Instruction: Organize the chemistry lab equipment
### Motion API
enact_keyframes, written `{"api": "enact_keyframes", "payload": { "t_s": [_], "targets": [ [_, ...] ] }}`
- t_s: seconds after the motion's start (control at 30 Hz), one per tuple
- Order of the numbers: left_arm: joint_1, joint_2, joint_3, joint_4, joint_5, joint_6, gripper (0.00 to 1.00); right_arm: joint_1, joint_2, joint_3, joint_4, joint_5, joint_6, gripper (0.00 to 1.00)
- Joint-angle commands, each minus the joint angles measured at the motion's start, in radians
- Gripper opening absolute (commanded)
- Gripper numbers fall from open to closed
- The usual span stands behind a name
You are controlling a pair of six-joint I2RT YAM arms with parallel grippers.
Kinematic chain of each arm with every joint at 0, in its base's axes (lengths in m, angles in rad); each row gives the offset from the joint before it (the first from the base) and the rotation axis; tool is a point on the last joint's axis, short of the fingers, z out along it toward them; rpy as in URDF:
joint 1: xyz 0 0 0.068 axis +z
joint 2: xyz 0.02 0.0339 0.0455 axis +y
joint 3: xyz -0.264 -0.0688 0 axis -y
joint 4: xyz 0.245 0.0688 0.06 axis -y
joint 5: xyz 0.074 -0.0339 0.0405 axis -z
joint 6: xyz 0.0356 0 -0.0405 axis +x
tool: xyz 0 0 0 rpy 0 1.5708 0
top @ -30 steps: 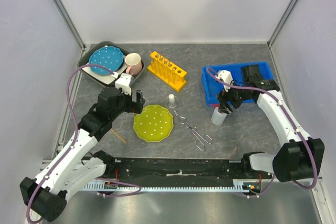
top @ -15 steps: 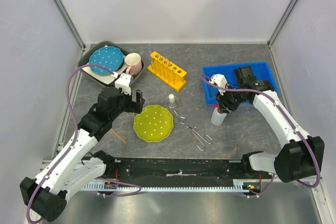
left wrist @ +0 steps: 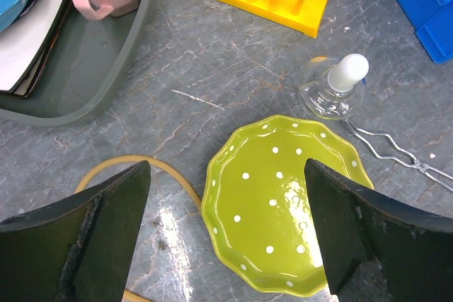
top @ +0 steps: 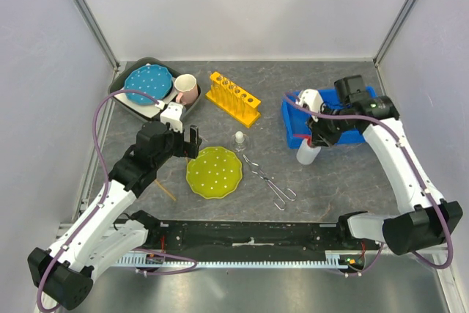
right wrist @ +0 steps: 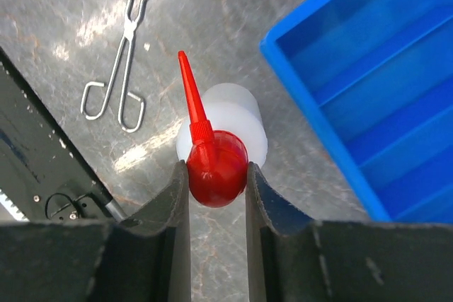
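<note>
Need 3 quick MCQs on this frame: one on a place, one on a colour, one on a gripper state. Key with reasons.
1. Where is the pink mug?
A) in the grey tray
B) held by a gripper
C) outside the tray, on its side

2. What colour is the cap of the squeeze bottle?
A) white
B) red
C) blue

3. The left gripper is:
A) shut tight, empty
B) shut on an object
C) open, holding nothing

Key:
1 A, the mug stands inside the tray beside the blue plate.
2 B, the right wrist view shows a red nozzle cap.
3 C, its fingers stand wide apart above the yellow-green plate.
</note>
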Motion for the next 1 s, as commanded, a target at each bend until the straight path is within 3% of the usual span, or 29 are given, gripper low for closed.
{"api": "enact_keyframes", "payload": {
  "t_s": [0.0, 0.13, 0.2, 0.23, 0.43, 0.53, 0.67, 0.97],
  "targets": [
    [0.003, -0.007, -0.007, 0.01, -0.013, 0.024, 0.96, -0.017, 0.003, 0.2, -0.078, -0.065, -0.007, 0.05],
    [0.003, -0.005, -0.008, 0.007, -0.017, 0.024, 0.95, -0.046, 0.046, 0.312, -0.057, -0.075, 0.027, 0.05],
    [0.003, -0.004, -0.008, 0.009, -0.017, 0.024, 0.95, -0.049, 0.053, 0.318, 0.034, -0.041, 0.057, 0.07],
    [0.003, -0.004, -0.007, 0.009, -0.017, 0.024, 0.96, -0.051, 0.047, 0.298, 0.166, 0.014, 0.123, 0.07],
    [0.003, -0.002, -0.01, 0.009, -0.026, 0.027, 0.95, -0.051, 0.006, 0.007, 0.689, 0.118, 0.315, 0.08],
    [0.003, 0.001, -0.011, 0.01, -0.034, 0.029, 0.96, -0.051, 0.013, -0.135, 0.866, 0.178, 0.401, 0.08],
    [0.003, 0.01, -0.011, 0.01, -0.031, 0.029, 0.95, -0.051, 0.035, -0.223, 0.979, 0.235, 0.446, 0.08],
    [0.003, 0.022, -0.01, 0.009, -0.02, 0.03, 0.95, -0.052, 0.088, -0.398, 1.176, 0.212, 0.478, 0.12]
  ]
}}
